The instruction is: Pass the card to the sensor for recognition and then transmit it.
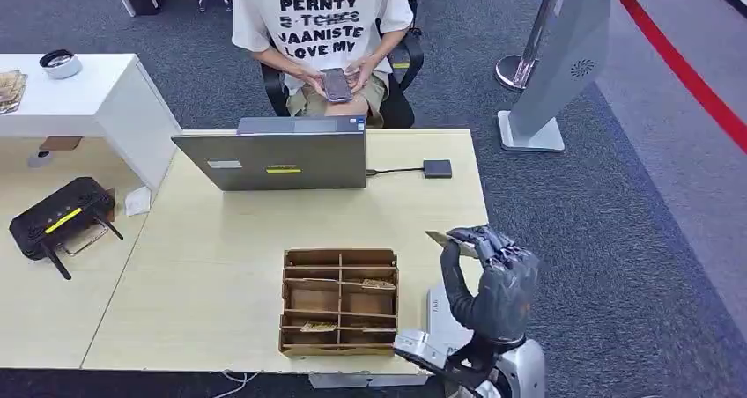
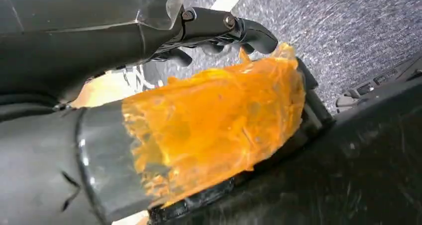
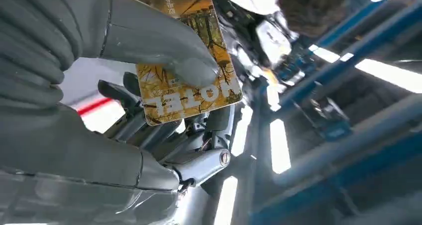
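A: Card (image 3: 186,70) status?
B: Pinched by right hand (image 1: 493,279) thumb (image 3: 164,43) against fingers, raised over the table's (image 1: 220,266) right edge, long axis roughly level. Print reads "HOTEL", yellow-brown.
A: Organizer?
B: Wooden tray (image 1: 340,302), few cards in compartments.
A: Left hand (image 2: 149,110)?
B: Grip unclear; orange film over it.

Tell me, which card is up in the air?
The card pinched in the robot's right hand, beside the table; the other cards lie in the wooden box.
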Robot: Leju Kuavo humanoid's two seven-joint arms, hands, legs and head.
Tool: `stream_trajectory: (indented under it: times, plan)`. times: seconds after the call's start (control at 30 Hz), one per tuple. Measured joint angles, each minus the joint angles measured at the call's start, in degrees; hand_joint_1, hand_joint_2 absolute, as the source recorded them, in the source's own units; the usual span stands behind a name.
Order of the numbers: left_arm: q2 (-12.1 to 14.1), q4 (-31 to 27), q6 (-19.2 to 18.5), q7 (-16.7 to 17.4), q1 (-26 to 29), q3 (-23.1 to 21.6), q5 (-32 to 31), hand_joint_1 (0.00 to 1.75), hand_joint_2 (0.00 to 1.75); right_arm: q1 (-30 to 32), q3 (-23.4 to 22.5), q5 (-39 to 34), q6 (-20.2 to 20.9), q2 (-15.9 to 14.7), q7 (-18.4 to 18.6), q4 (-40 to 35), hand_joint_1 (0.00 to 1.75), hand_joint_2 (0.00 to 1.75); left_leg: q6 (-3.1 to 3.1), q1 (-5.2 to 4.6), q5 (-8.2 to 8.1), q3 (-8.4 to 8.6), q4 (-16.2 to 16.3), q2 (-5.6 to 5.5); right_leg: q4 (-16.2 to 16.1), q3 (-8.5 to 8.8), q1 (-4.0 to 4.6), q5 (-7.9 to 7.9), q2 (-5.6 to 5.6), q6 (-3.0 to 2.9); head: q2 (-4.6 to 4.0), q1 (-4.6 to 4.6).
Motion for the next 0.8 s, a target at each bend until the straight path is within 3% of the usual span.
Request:
stream_trajectory:
  times: [0.17,0.4,0.47,0.5,0.57,0.63,0.8]
  plan:
    - [0.0,0.0,-0.98,0.24,-0.42,-2.11,-1.75,0.0,0.0,-5.55,0.63,5.23,0.0,-0.02,2.56,1.29,1.75,1.75,0.0,0.0,0.01,0.0,0.0,0.0,0.01,0.0,0.0,0.03,0.01,-0.01,0.0,0.0]
    - [0.0,0.0,-1.07,0.31,-0.44,-2.21,-1.92,0.0,0.0,-5.84,0.68,5.51,0.0,-0.04,2.76,1.42,1.75,1.75,0.0,0.0,0.01,0.0,0.0,0.01,0.01,-0.01,0.0,0.03,0.02,-0.01,0.0,0.0]
    - [0.0,0.0,-1.48,0.52,-0.8,-3.03,-2.4,0.0,0.0,-8.86,0.81,7.62,0.0,-0.24,4.36,2.68,1.75,1.75,0.0,0.0,0.01,0.01,0.0,0.01,0.01,-0.01,0.0,0.03,0.03,0.0,0.0,0.0]
    - [0.0,0.0,-1.66,0.57,-0.93,-3.52,-2.78,0.0,0.0,-10.53,1.05,9.03,0.0,-0.48,5.8,3.48,1.75,1.75,0.02,0.0,0.02,0.01,0.01,0.0,0.01,-0.01,0.0,0.04,0.02,0.0,0.0,0.0]
    - [0.0,0.0,-2.64,0.9,-1.41,-5.44,-4.48,0.0,0.0,-20.23,3.46,16.61,0.02,-2.73,13.51,10.76,1.75,1.75,0.0,0.0,0.05,0.03,0.02,0.05,0.02,-0.01,0.0,0.08,0.07,-0.01,0.0,0.02]
    - [-0.07,0.0,-3.78,1.25,-2.18,-7.69,-5.99,0.0,0.0,-33.1,8.26,22.83,0.15,-6.71,22.31,23.94,1.75,1.75,0.02,-0.01,0.11,0.02,0.05,0.04,0.03,-0.01,0.0,0.12,0.06,0.0,0.0,0.02]
    - [-0.07,0.0,-4.09,1.4,-2.27,-9.07,-6.27,0.0,0.0,-42.17,11.65,24.15,0.48,-9.62,28.25,34.13,1.75,1.75,0.03,-0.01,0.12,0.01,0.06,0.03,0.03,-0.03,-0.01,0.14,0.06,0.03,0.0,-0.02]
